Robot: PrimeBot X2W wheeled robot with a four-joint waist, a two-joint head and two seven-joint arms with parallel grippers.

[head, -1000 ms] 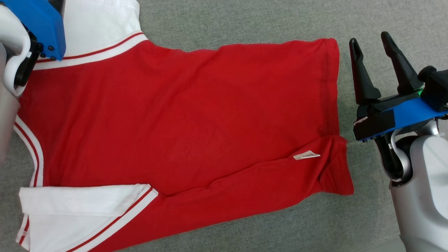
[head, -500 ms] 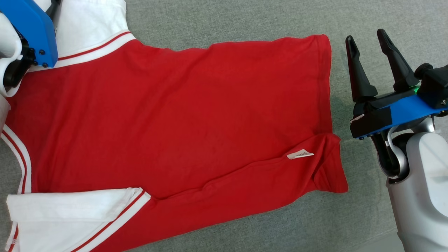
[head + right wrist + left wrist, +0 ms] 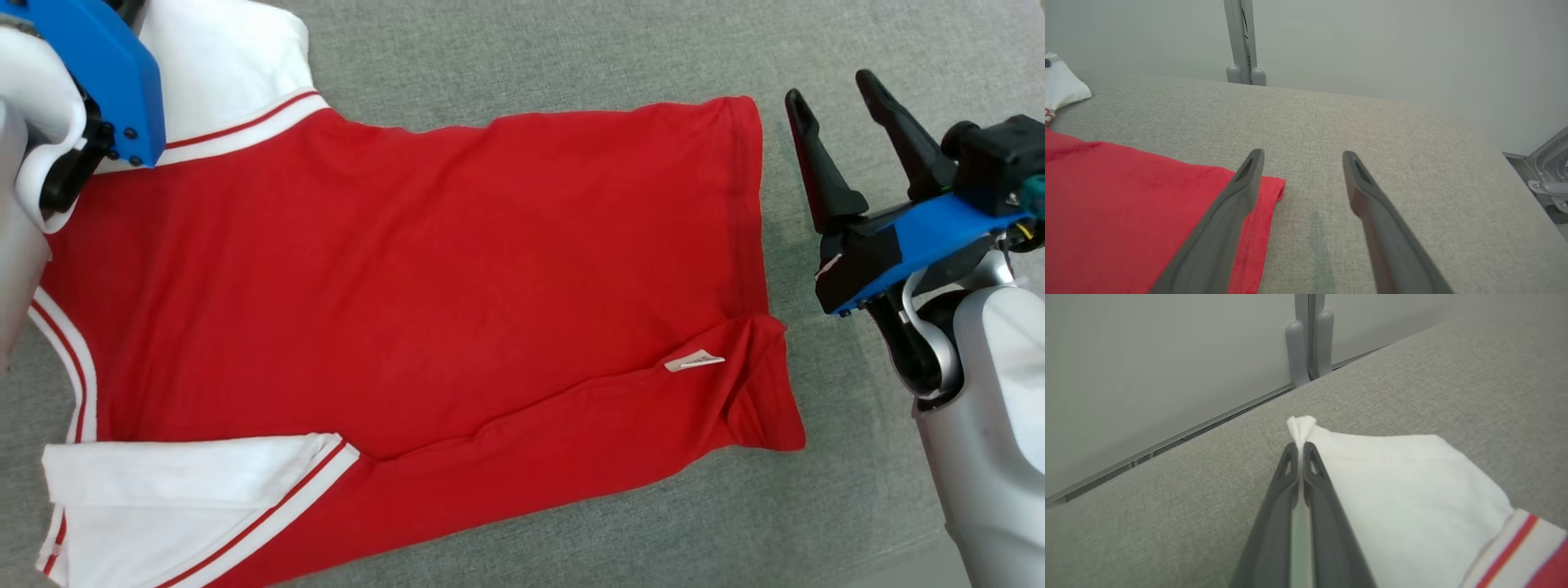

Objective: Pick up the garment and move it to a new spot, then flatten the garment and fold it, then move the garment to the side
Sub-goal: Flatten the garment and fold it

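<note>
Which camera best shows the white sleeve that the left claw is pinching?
The left wrist view: the left gripper is shut on the corner of the white sleeve, with cloth poking out beyond it. The head view has the sleeve partly behind the blue wrist housing; the right wrist view catches a distant white scrap.

Open grey surface (image 3: pixel 824 514) right of garment (image 3: pixel 408 269)

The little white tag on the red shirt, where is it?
In the head view, the white tag lies lower right on the red shirt, near its hem.
</note>
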